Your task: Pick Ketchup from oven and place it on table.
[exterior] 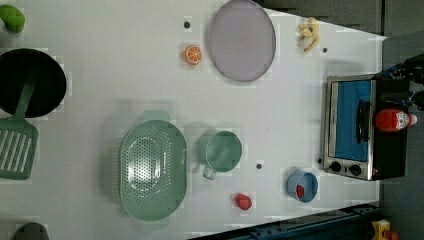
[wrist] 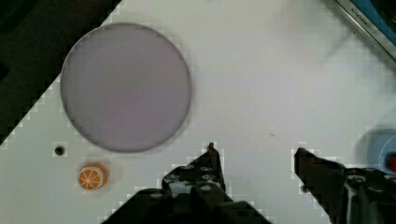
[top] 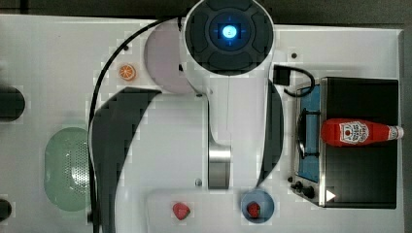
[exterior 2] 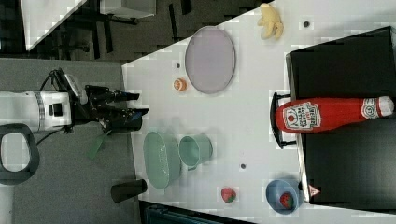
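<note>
The ketchup, a red bottle with a white label and cap, lies on its side on the black top of the oven. Its base reaches over the door handle. The oven stands at the top view's right on the white table. My gripper hangs open above bare table, with nothing between its fingers, well apart from the oven. In the right view the gripper is at the far left, high over the table's edge.
A lilac plate and an orange slice lie near the gripper. A green colander, a green cup, a blue bowl holding a red piece, a loose red piece, a banana and a black pan are also on the table.
</note>
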{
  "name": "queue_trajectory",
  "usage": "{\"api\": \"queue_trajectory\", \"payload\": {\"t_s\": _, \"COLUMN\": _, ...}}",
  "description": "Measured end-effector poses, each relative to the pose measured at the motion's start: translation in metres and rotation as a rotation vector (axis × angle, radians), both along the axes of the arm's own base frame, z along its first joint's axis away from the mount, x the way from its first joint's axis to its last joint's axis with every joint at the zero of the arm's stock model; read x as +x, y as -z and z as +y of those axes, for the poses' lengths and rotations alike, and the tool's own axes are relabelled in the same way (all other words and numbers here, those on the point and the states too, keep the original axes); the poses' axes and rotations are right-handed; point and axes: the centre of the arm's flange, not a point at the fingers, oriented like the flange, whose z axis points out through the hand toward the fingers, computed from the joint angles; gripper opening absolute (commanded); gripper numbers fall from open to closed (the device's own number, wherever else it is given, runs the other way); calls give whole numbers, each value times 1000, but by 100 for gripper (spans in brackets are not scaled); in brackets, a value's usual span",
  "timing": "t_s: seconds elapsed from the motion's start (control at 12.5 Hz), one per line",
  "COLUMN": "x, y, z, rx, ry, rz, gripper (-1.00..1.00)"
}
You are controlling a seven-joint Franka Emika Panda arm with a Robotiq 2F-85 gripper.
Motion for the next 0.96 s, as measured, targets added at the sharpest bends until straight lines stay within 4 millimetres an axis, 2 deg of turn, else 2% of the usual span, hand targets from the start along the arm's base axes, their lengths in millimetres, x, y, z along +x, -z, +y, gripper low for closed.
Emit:
{"api": "queue_trajectory", "payload": {"t_s": 0.08, "x": -40, "y": 5, "z": -4, "rx": 2, "ry": 8, "rz": 102, "gripper": 50}}
{"api": "queue_trajectory", "payload": {"t_s": 0.16, "x": -99, "y": -5, "z": -6, "rx": 14, "ry": 16, "rz": 195, "gripper": 71}}
{"api": "queue_trajectory", "payload": {"t_s": 0.24, "x": -129, "y": -23, "z": -10, "rx": 4, "ry": 20, "rz": 192, "gripper": 100}}
{"api": "queue_trajectory", "payload": {"t_s": 0.32, "x": -148, "y": -51, "z": -18, "rx": -1, "ry": 33, "rz": 137, "gripper": 100}}
{"api": "queue_trajectory", "payload": {"t_s": 0.4, "x": -161, "y": -111, "z": -33, "rx": 6, "ry": 62, "rz": -32, "gripper": 100}}
{"api": "queue_trajectory", "payload": {"t_s": 0.48, "x": -160, "y": -136, "z": -40, "rx": 11, "ry": 74, "rz": -118, "gripper": 100}}
{"api": "queue_trajectory", "payload": {"t_s": 0.56, "x": -157, "y": -150, "z": -47, "rx": 48, "ry": 91, "rz": -173, "gripper": 100}}
{"api": "queue_trajectory", "payload": {"t_s": 0.64, "x": -149, "y": -134, "z": -57, "rx": 29, "ry": 111, "rz": -149, "gripper": 100}}
{"api": "queue_trajectory", "payload": {"t_s": 0.88, "x": -106, "y": -83, "z": -72, "rx": 38, "ry": 137, "rz": -80, "gripper": 100}}
{"api": "queue_trajectory", "payload": {"t_s": 0.96, "x": -99, "y": -61, "z": -86, "rx": 48, "ry": 162, "rz": -36, "gripper": 100}}
